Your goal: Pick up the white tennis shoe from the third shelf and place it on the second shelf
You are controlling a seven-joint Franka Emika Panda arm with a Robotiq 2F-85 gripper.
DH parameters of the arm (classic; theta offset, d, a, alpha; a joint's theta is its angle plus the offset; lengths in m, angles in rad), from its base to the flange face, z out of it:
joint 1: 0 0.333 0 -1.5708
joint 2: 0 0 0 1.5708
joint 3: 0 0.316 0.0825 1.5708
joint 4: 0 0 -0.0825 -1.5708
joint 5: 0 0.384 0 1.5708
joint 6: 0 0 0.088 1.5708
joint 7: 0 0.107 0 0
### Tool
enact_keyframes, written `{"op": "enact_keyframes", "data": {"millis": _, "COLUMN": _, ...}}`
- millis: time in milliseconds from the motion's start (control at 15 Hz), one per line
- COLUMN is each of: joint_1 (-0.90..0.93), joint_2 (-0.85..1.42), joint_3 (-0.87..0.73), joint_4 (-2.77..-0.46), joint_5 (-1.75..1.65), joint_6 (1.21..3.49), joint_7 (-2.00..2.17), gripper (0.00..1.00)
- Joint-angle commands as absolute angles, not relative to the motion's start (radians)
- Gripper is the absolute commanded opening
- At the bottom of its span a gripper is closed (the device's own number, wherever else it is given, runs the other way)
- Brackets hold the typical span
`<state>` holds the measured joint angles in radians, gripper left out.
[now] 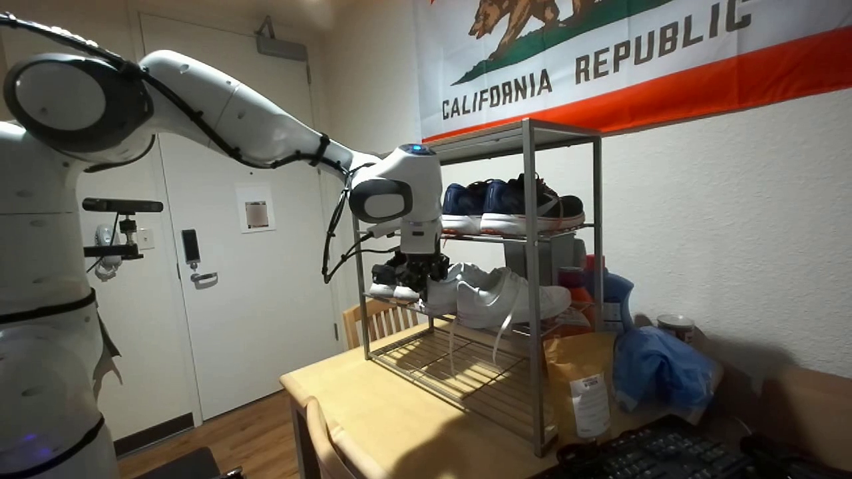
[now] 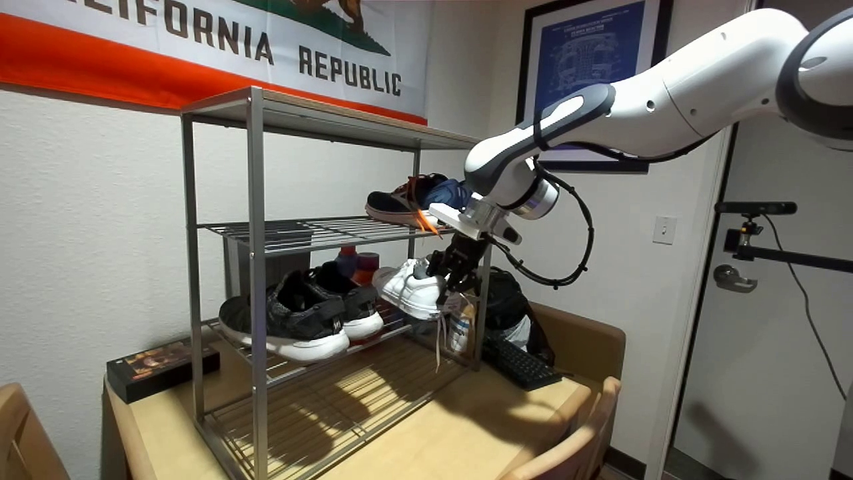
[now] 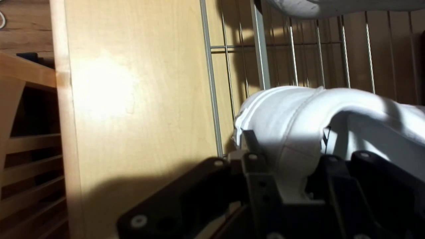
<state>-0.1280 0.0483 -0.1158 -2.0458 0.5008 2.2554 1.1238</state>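
The white tennis shoe (image 2: 414,288) is at the middle wire tier, the second shelf (image 2: 373,343), its toe towards the wall. My gripper (image 3: 287,149) is shut on its heel (image 3: 279,109), one finger outside and one inside the opening. The held shoe also shows in an exterior view (image 1: 442,293), partly behind a second white shoe (image 1: 499,299) whose laces hang down. That second shoe's edge shows in the wrist view (image 3: 358,7). I cannot tell whether the held shoe touches the tier. The bottom wire tier, the third shelf (image 1: 476,369), lies below.
Black shoes (image 2: 306,320) share the middle tier. Dark blue shoes (image 1: 506,206) stand on the tier above, close to my wrist. Rack posts (image 1: 532,286) flank the tiers. A yellow pouch (image 1: 579,379), a blue bag (image 1: 659,369) and a keyboard (image 2: 523,363) lie beside the rack.
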Motion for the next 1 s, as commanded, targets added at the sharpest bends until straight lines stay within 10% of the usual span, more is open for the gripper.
{"op": "enact_keyframes", "data": {"millis": 0, "joint_1": -0.131, "joint_2": 0.071, "joint_3": -0.123, "joint_4": -1.997, "joint_5": 0.521, "joint_6": 2.239, "joint_7": 1.122, "gripper": 0.03}}
{"op": "enact_keyframes", "data": {"millis": 600, "joint_1": -0.129, "joint_2": 0.100, "joint_3": -0.119, "joint_4": -1.978, "joint_5": 0.538, "joint_6": 2.239, "joint_7": 1.120, "gripper": 0.03}}
{"op": "enact_keyframes", "data": {"millis": 933, "joint_1": -0.135, "joint_2": 0.091, "joint_3": -0.121, "joint_4": -1.974, "joint_5": 0.575, "joint_6": 2.240, "joint_7": 1.108, "gripper": 0.59}}
